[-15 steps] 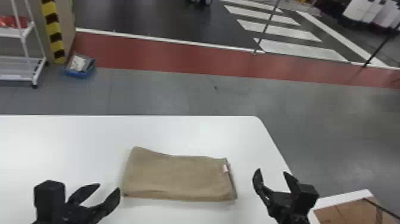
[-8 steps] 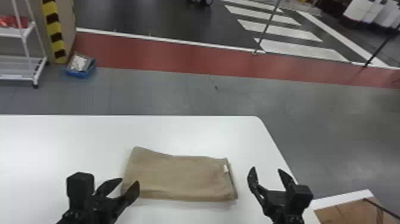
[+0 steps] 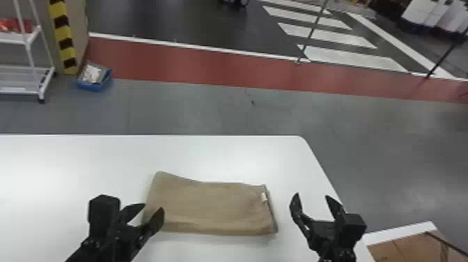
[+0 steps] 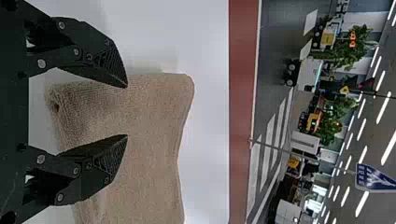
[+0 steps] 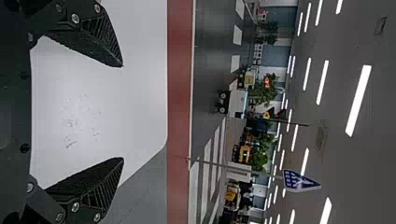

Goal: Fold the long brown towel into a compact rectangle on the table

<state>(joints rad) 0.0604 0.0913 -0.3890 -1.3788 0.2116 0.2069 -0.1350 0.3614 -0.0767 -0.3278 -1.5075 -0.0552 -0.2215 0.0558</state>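
The brown towel (image 3: 216,209) lies flat on the white table (image 3: 69,156), folded into a rough rectangle longer from left to right than from near to far, with its far left corner poking out a little. A small pale tag (image 3: 264,197) sits by the towel's right edge, where layers show one over another. At the towel's near left corner is the left gripper (image 3: 152,208), its two fingers spread apart; in the left wrist view, brown cloth shows in the gap between them, though whether either fingertip touches it I cannot tell. Just beyond the towel's right edge is the right gripper (image 3: 312,197), apart from the cloth and also spread wide, with white tabletop in the gap in the right wrist view. Farther right of the towel and nearer the robot, past the table's edge, is a brown panel (image 3: 407,245) with a white border. On the floor well beyond the towel, to its left, are a blue bin (image 3: 94,83) and a white rack (image 3: 21,89).
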